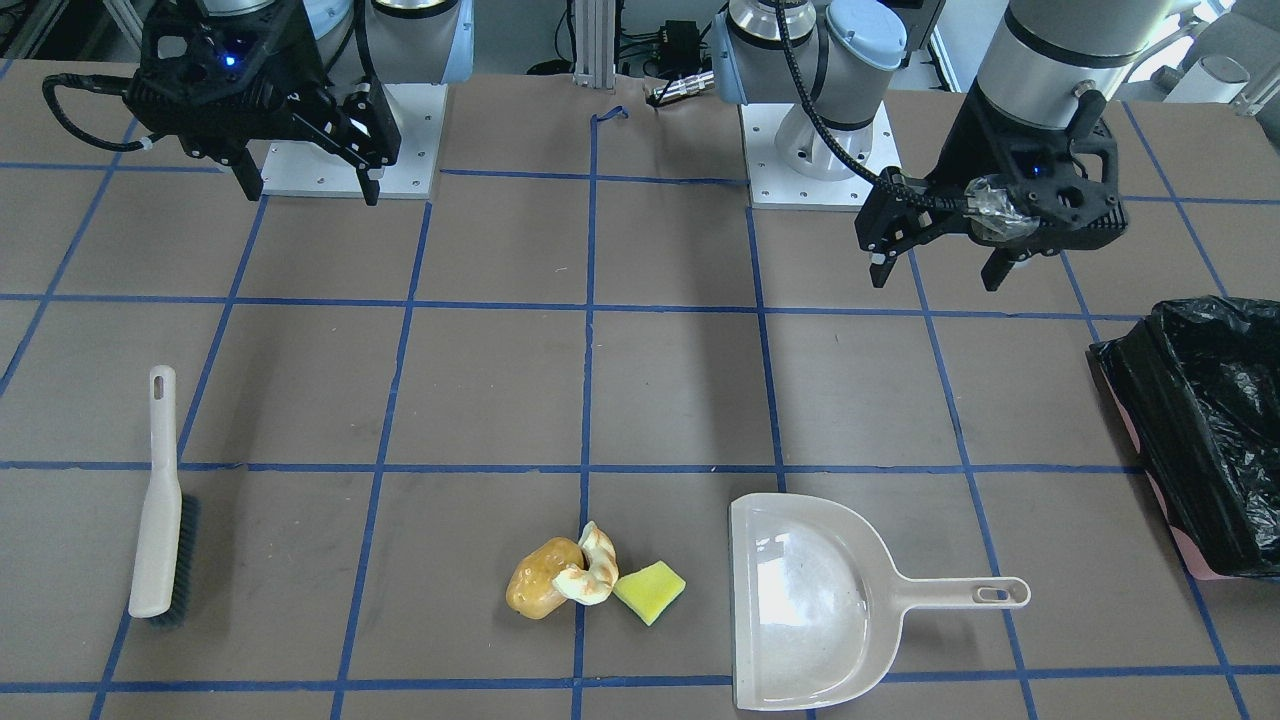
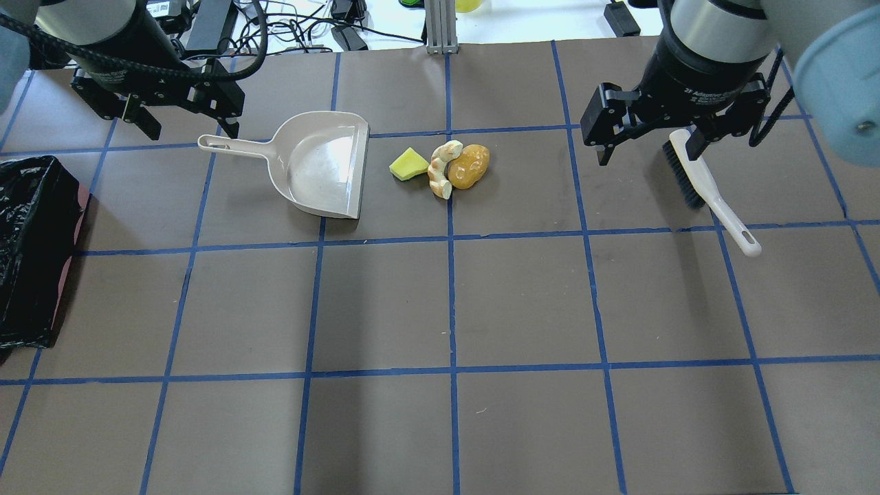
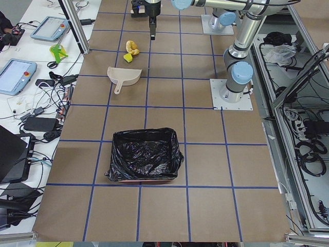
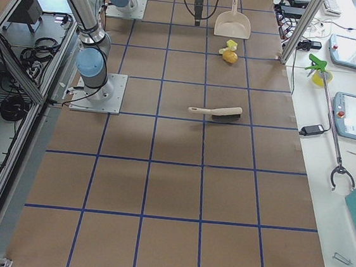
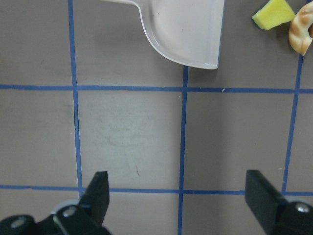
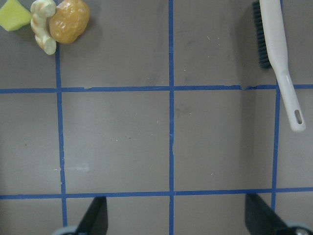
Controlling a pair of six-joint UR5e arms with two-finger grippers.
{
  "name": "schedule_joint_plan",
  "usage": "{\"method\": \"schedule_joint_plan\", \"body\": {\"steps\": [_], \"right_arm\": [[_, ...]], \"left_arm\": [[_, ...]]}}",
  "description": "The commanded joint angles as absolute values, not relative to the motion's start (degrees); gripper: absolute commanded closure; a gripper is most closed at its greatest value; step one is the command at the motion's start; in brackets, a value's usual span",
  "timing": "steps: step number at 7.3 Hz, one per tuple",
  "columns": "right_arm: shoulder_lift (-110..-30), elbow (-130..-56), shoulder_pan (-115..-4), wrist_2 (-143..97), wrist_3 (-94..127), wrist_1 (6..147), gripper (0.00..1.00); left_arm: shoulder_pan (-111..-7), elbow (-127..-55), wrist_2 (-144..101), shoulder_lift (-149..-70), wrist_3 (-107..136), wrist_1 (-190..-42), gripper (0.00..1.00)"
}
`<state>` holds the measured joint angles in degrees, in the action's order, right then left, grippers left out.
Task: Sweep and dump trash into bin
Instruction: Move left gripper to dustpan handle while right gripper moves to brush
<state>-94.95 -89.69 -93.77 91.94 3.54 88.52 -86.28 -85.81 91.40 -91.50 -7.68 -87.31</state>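
The trash lies together on the table: a golden-brown potato (image 1: 540,590) (image 2: 471,165), a cream curved slice (image 1: 597,568) (image 2: 442,170) and a yellow wedge (image 1: 650,590) (image 2: 409,163). The pink bin (image 1: 1210,420) (image 2: 31,240) with its black bag stands at the table's end on my left. My left gripper (image 1: 935,270) (image 2: 182,127) (image 5: 178,196) is open and empty, above the table near the dustpan's handle. My right gripper (image 1: 310,190) (image 2: 650,148) (image 6: 176,215) is open and empty, above the table near the brush.
A beige dustpan (image 1: 810,610) (image 2: 323,161) (image 5: 186,29) lies beside the trash, its mouth facing the wedge. A beige hand brush (image 1: 160,500) (image 2: 708,185) (image 6: 279,54) lies on the other side of the trash. Blue tape lines grid the brown table.
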Motion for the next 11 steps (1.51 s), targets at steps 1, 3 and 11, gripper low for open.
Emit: {"method": "schedule_joint_plan", "body": {"steps": [1, 3, 11], "right_arm": [[-94.7, -90.4, -91.9, 92.5, -1.3, 88.2, 0.0], [-94.6, -91.3, -82.7, 92.4, -14.9, 88.4, 0.0], [-82.6, -105.2, -68.9, 92.2, -37.8, 113.8, 0.0]], "left_arm": [[-85.5, -86.0, 91.5, -93.8, -21.6, -84.9, 0.0], [-80.1, -86.0, 91.1, -98.8, -43.7, -82.6, 0.0], [-76.5, -85.7, 96.9, -114.0, -69.0, -64.4, 0.0]]}}
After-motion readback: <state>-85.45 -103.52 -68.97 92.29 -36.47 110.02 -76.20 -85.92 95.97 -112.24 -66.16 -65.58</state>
